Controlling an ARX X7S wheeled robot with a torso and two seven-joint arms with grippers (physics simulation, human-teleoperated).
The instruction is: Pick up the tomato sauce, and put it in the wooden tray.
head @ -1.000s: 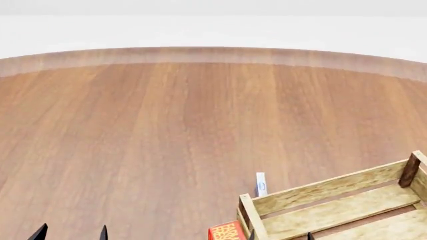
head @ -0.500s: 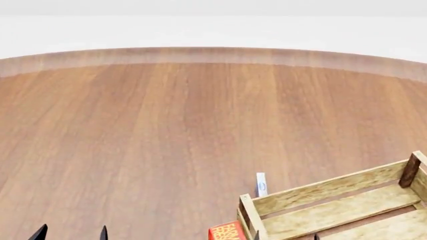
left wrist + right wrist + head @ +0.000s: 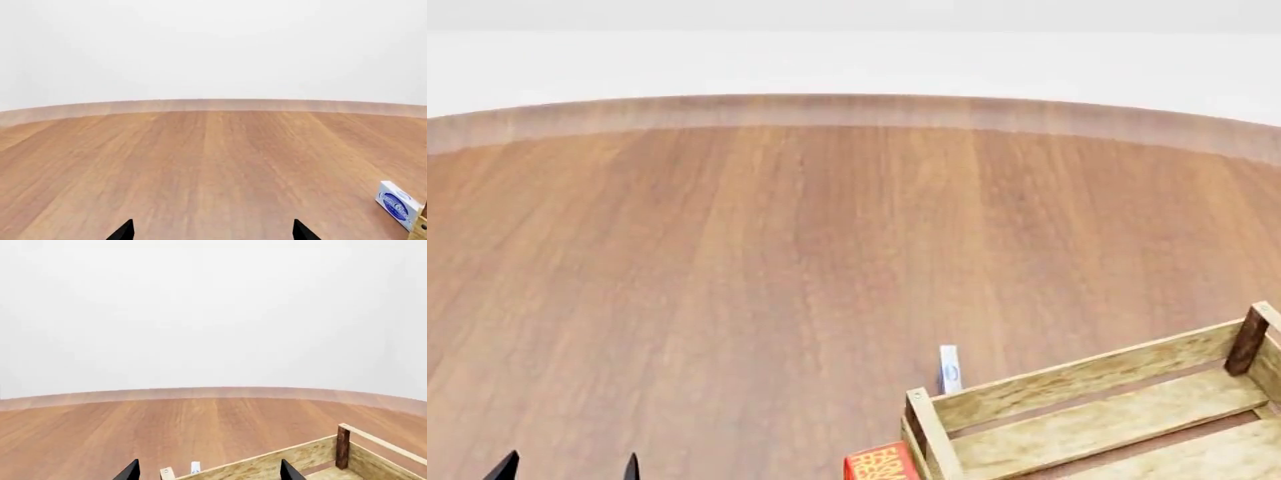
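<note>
**One wooden tray, one small box, one red thing, and no can in sight**

The tomato sauce does not show in any of the three views, so I cannot tell where it is.

There is one wooden tray [image 3: 1094, 415]. It sits on the desk [image 3: 761, 250] at the near right of the head view. It is made of light wood slats with darker corner posts. Only part of it shows, and the part that shows holds nothing.

One small white box with a blue label [image 3: 397, 204] stands just beside the far side of the tray. There is writing on the label, but it is too small to read.

One red thing with an orange pattern [image 3: 881, 464] sits just beside the tray's left side. Only its top shows, so I cannot tell what it is.

The left end effector [image 3: 569, 466] shows as two black tips low in the head view, on the left. The tips are spread apart with nothing between them. The right end effector [image 3: 208, 471] shows only in the right wrist view. Its two black tips are also spread apart and hold nothing. It hangs above the tray.
</note>
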